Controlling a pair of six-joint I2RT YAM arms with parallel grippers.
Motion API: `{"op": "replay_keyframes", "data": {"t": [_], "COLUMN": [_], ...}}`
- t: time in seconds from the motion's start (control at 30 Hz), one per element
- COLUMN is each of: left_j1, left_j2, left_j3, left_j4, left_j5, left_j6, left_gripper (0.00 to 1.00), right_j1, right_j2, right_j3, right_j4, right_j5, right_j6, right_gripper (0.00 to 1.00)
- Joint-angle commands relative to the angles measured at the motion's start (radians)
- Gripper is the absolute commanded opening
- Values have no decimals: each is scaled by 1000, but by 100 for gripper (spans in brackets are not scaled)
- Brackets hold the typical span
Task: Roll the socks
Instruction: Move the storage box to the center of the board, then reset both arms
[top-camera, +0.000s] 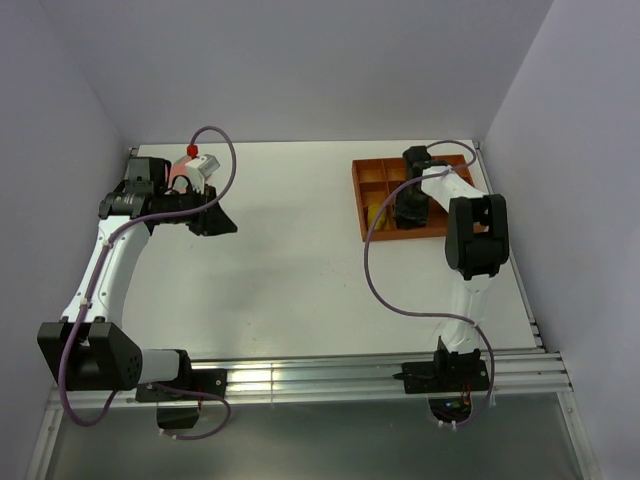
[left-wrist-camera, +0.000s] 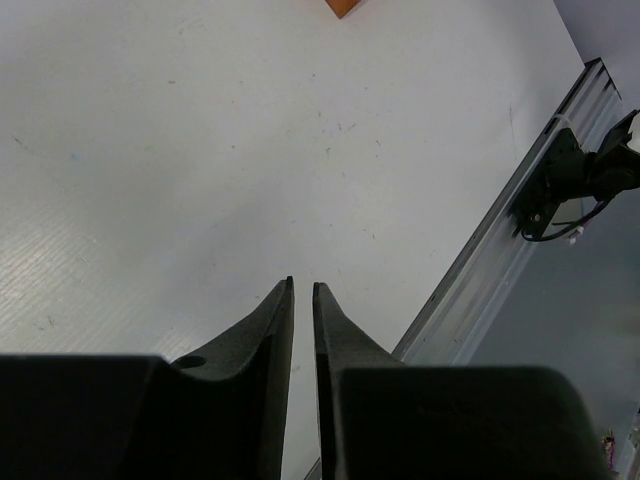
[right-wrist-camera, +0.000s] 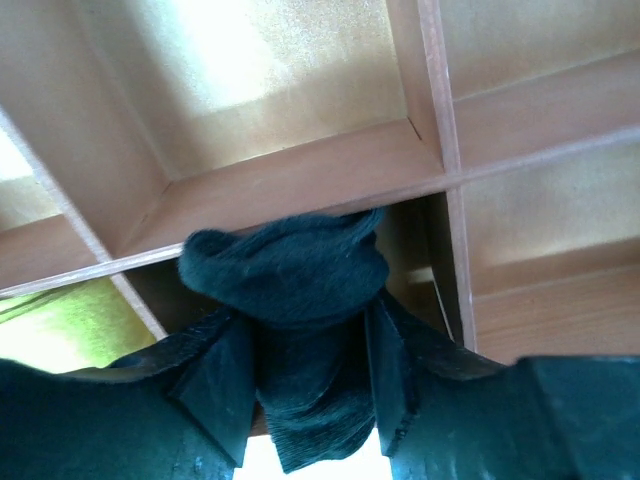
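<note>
A rolled black sock (right-wrist-camera: 285, 265) sits between the fingers of my right gripper (right-wrist-camera: 305, 315), bulging above them and narrow at its waist. The gripper is opening around it. It hangs low inside a compartment of the orange tray (right-wrist-camera: 300, 185). In the compartment to the left lies the mustard-yellow sock (right-wrist-camera: 60, 335). From above, the right gripper (top-camera: 410, 212) is down in the tray (top-camera: 357, 195), with a bit of yellow sock (top-camera: 374, 214) beside it. My left gripper (top-camera: 222, 222) hovers over bare table at the far left. Its fingers (left-wrist-camera: 303, 285) are nearly together, with nothing between them. The pink sock is not clearly visible.
An aluminium rail (top-camera: 330, 375) runs along the near table edge and also crosses the left wrist view (left-wrist-camera: 500, 250). White walls close the table at the back and both sides. The tray stands at the back right, near the right wall.
</note>
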Motion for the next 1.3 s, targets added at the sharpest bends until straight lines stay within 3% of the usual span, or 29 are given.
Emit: {"op": "replay_keyframes", "data": {"t": [0.0,0.87,0.93,1.07,1.17,1.2,1.27], "left_j1": [-8,-28,-28,-28,-28,-28,-28], "left_j2": [-12,-7,-13,-39,-59,-67,-81], "left_j3": [39,39,33,4,-21,-37,-48], "left_j4": [18,61,72,99,130,145,162], "left_j5": [2,-48,-62,-96,-134,-148,-178], "left_j6": [-17,-40,-39,-40,-46,-51,-59], "left_gripper": [19,20,20,20,20,20,20], "right_j1": [18,18,18,21,31,32,43], "right_j2": [-9,-305,-397,-616,-817,-882,-1048], "right_j3": [-59,-42,-74,-194,-341,-426,-513], "right_j4": [-88,-62,-36,42,134,186,244], "right_j5": [-60,-16,-32,-60,-138,-152,-192], "right_j6": [19,50,59,71,88,91,94], "right_gripper": [54,65,73,75,85,100,100]}}
